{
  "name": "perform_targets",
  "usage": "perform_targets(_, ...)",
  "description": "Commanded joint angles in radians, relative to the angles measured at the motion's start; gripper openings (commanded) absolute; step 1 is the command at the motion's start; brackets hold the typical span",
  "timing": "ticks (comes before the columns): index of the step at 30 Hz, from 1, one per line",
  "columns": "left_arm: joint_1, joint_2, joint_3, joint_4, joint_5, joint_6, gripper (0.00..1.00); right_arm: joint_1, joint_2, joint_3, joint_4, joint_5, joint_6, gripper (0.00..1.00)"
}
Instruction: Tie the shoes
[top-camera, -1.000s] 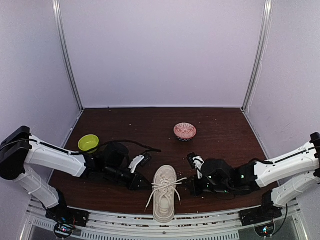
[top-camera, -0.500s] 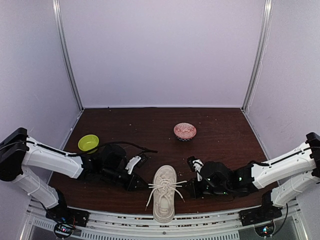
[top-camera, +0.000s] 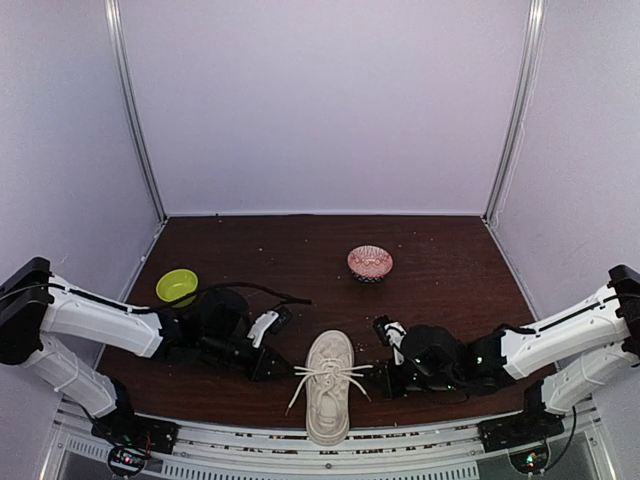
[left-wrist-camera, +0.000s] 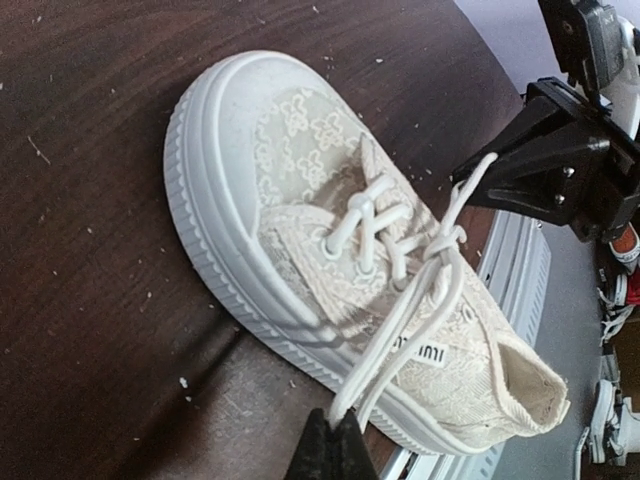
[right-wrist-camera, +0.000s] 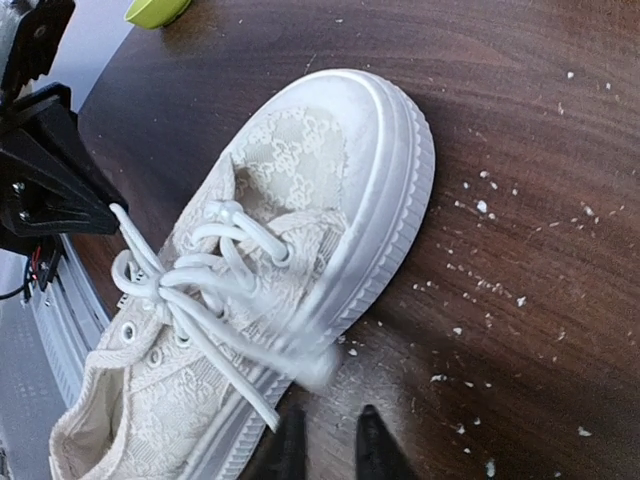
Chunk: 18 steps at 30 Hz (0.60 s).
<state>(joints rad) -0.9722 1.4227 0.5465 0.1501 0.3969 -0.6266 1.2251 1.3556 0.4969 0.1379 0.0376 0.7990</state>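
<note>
Left fingers (left-wrist-camera: 318, 452): closed on a loop of the long white lace (left-wrist-camera: 400, 320), which runs taut from the crossing.
Right fingers (right-wrist-camera: 290, 445): narrow gap; a blurred lace end lies just ahead, and whether it is gripped cannot be told.
Shoe: cream low-top canvas sneaker (top-camera: 328, 395) at the near edge of the dark wooden bench (top-camera: 300, 250), between both sets of fingers.
Long axis: toe far, heel near, crosswise to both reaches.
Nearer arm: neither; each is just beside one flank.
Arm pose: forearms low, reaching inward.

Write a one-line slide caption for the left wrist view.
Left gripper pinches a white lace stretched across the cream sneaker on a dark table.
</note>
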Motion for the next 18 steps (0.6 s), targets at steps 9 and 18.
perform_targets(9,0.125,-0.029,0.474,-0.377,-0.141,0.255,0.80,-0.132,-0.194,0.294,-0.373,0.049,-0.287,0.83)
perform_targets(18,0.653,-0.104,0.418,-0.291,-0.071,0.219,0.79,-0.583,-0.211,0.329,-0.363,0.017,-0.400,1.00)
